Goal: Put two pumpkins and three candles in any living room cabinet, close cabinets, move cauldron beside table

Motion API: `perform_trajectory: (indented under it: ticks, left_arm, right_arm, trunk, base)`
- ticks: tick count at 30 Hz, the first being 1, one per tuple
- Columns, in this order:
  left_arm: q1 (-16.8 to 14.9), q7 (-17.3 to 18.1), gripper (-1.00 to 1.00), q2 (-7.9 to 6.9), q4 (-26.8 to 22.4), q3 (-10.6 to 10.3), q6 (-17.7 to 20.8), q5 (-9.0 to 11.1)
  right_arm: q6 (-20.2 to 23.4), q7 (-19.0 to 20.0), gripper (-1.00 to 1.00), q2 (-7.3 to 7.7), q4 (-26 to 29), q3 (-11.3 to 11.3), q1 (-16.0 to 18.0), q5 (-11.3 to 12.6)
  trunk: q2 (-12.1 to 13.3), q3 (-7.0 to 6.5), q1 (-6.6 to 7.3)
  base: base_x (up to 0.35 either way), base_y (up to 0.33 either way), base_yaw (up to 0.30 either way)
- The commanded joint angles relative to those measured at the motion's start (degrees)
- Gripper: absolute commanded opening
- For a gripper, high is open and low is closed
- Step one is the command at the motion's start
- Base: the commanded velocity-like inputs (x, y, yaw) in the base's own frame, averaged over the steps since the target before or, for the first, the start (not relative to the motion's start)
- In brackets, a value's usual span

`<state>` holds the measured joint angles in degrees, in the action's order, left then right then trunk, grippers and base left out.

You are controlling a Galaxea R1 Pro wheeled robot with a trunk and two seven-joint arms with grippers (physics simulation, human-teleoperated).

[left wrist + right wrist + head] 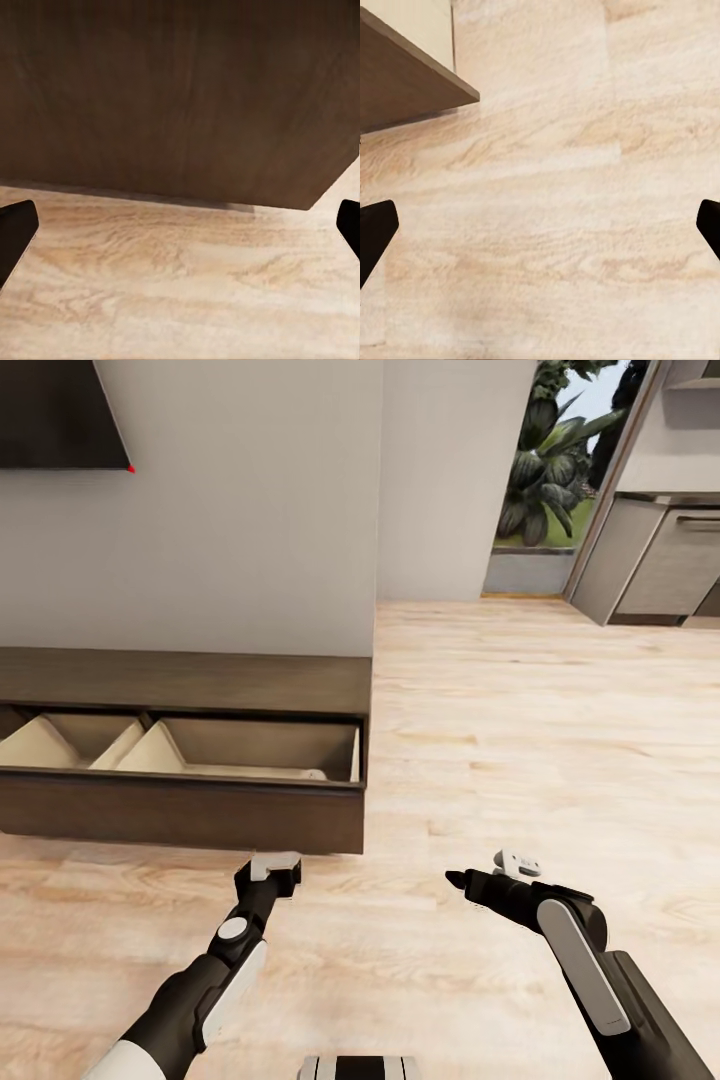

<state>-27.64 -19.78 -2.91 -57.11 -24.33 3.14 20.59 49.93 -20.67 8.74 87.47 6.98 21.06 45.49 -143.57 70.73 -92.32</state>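
So the cabinet (200,810) has a drawer pulled out at the right end. There's a pale lump in the right compartment's front corner, maybe a candle (313,774), hard to tell. Left gripper (272,867) sits spread wide and empty just before the drawer front; right gripper (505,870) is likewise open and empty. I'd push flat and square on the front.

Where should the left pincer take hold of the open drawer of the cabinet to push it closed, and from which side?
No handle shows on the drawer front, so probably nothing to grip. The drawer is pulled out toward the robot, pale inside exposed. The left pincer, open, sits just before the front's right part. Best press flat against that dark front from the robot's side, or pinch its top edge from above.
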Motion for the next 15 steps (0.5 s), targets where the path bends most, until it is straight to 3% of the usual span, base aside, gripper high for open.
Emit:
perform_trajectory:
  ticks: [1, 15]
  left_arm:
    - [0.0, -0.5, 1.0, -0.08, -0.1, -0.3, 0.2, 0.3]
    - [0.0, -0.4, 1.0, -0.15, 0.0, -0.3, 0.2, 0.3]
  right_arm:
    - [0.1, -0.6, 1.0, 0.08, 0.1, 0.1, 0.0, 0.6]
    - [0.1, -0.6, 1.0, 0.13, 0.1, 0.1, 0.0, 0.6]
  trunk:
    - [0.0, 0.05, -0.02]
    - [0.0, 0.05, -0.02]
  base:
    - [0.332, 0.068, 0.0]
    - [0.291, 0.048, 0.0]
